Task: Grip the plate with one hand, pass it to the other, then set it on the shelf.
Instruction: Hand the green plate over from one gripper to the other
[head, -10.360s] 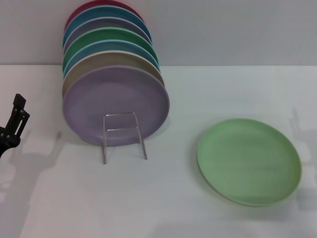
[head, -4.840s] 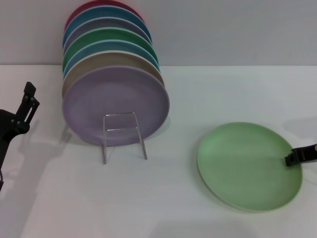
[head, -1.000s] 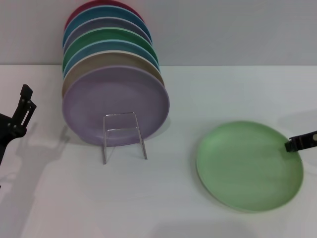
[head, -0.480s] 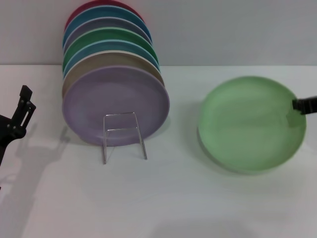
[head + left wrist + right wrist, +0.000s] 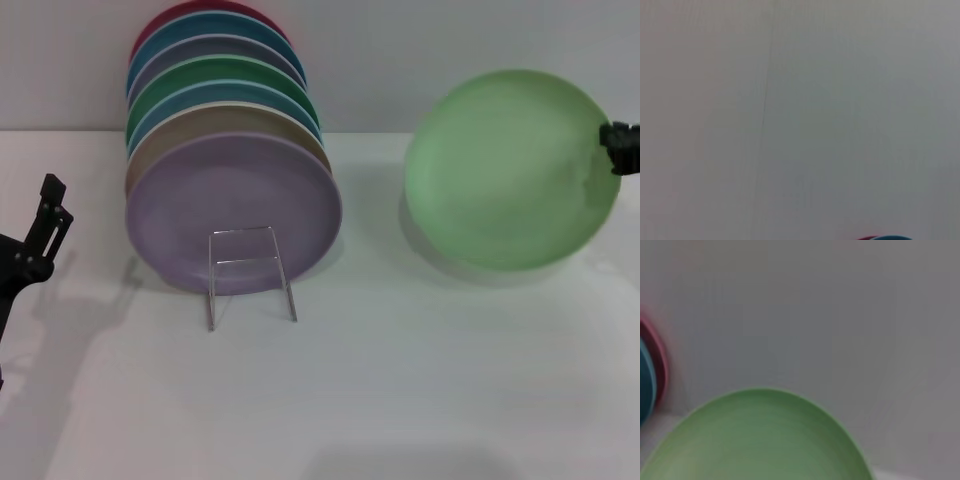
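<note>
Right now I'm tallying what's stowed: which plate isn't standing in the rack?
The light green plate. It hangs in the air, gripped at its rim by the right end effector, while the others stand in the rack.

The head view looks forward and down from above the white table [image 5: 400,380], taking in the wall behind, the row of stacked plates [image 5: 230,170] on the left and the light green plate [image 5: 510,165] on the right.

The left wrist view faces the blank wall [image 5: 800,100] at close range; only the top edges of the stacked plates appear at the frame border.

The right wrist view sits close behind the light green plate [image 5: 760,440], facing the wall. All three views share the stacked plates.
</note>
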